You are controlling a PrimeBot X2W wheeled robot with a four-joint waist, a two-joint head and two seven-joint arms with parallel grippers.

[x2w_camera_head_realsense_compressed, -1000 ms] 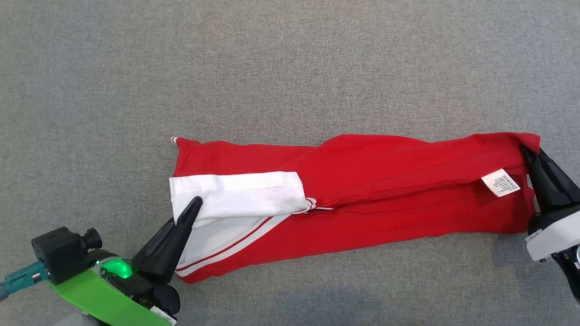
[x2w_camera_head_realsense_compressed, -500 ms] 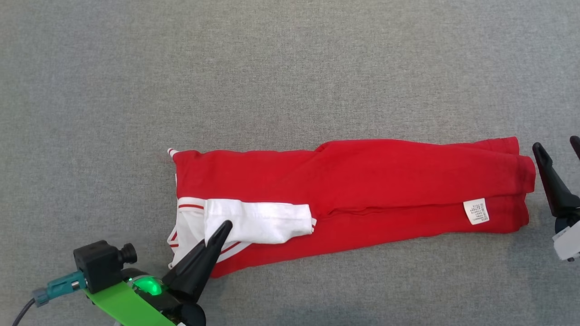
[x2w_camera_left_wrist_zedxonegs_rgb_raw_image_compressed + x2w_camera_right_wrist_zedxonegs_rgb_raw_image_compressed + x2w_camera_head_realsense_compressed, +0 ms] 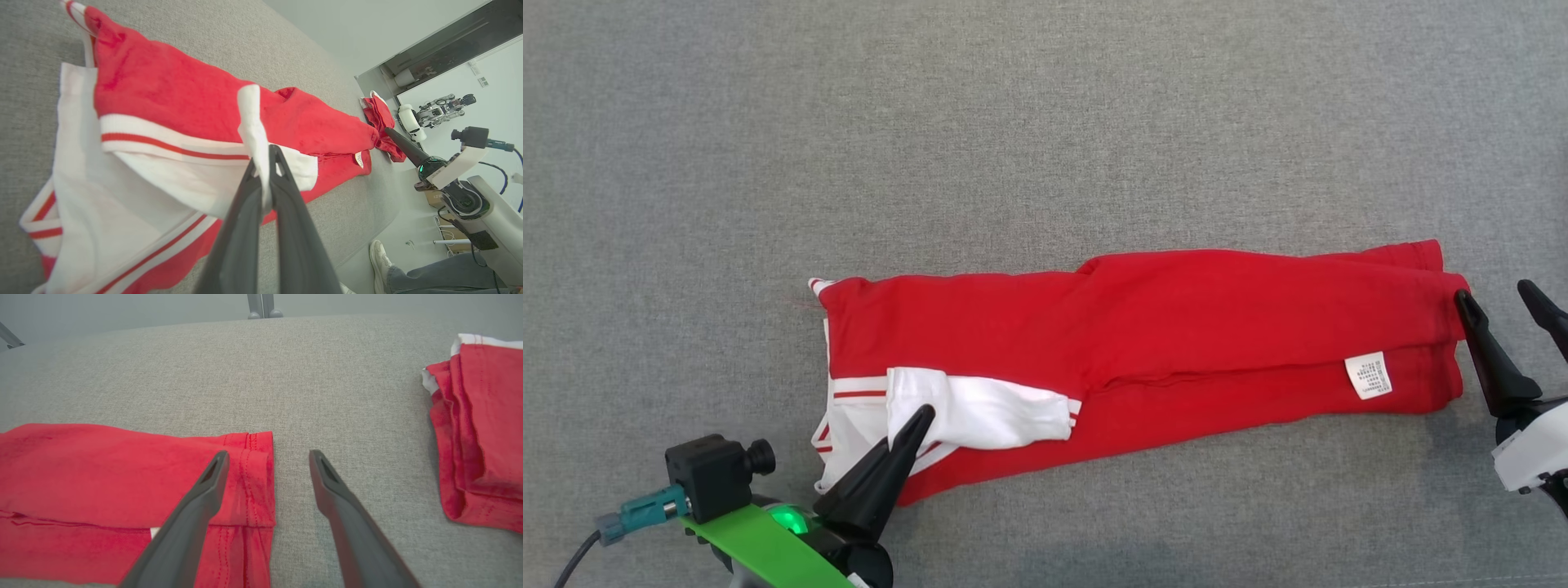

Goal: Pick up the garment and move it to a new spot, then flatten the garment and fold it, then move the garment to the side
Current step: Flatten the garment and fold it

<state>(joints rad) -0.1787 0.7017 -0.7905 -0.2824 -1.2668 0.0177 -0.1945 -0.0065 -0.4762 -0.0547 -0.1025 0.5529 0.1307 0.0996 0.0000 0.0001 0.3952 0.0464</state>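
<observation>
The garment (image 3: pixel 1176 327) is a bright, even red, with a white sleeve (image 3: pixel 980 412) and white trim (image 3: pixel 858 388) crossed by thin red stripes. Its small label (image 3: pixel 1368 376) is white with fine dark print. The surface (image 3: pixel 1045 122) is a light grey weave, faintly mottled. The left gripper (image 3: pixel 923 415) and the right gripper (image 3: pixel 1494 291) both have matt black fingers. The left arm carries a vivid green plate (image 3: pixel 760 543), a glowing green light (image 3: pixel 784 518), a black camera (image 3: pixel 715 476) and a teal plug (image 3: pixel 645 510). The right arm's housing (image 3: pixel 1531 457) is white. A second folded garment (image 3: pixel 482 437) is the same red with a white edge.
</observation>
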